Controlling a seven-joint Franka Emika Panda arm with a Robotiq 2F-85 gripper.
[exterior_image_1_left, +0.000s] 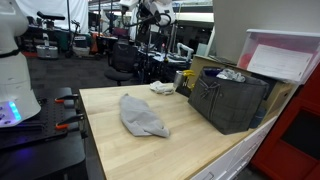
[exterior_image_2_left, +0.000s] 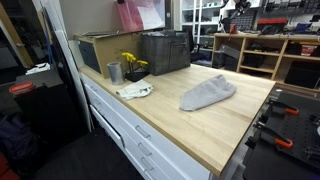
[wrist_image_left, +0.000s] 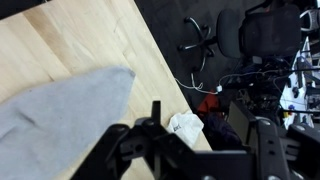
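Above the smooth, pale wooden tabletop (wrist_image_left: 80, 40), the black metal gripper (wrist_image_left: 188, 135) hangs with jaws apart and empty, near a soft, rumpled grey cloth (wrist_image_left: 55, 115).

tabletop (exterior_image_1_left: 105, 150) open round grey cloth (exterior_image_1_left: 143, 116), far edge blocked w/ dark crate (exterior_image_1_left: 228, 100) & white rag (exterior_image_1_left: 163, 88)

Grey cloth (wrist_image_left: 60, 115) cropped at left edge

Exterior views opposite, sharing cloth (exterior_image_1_left: 143, 115) (exterior_image_2_left: 207, 92), wrist high and tilted
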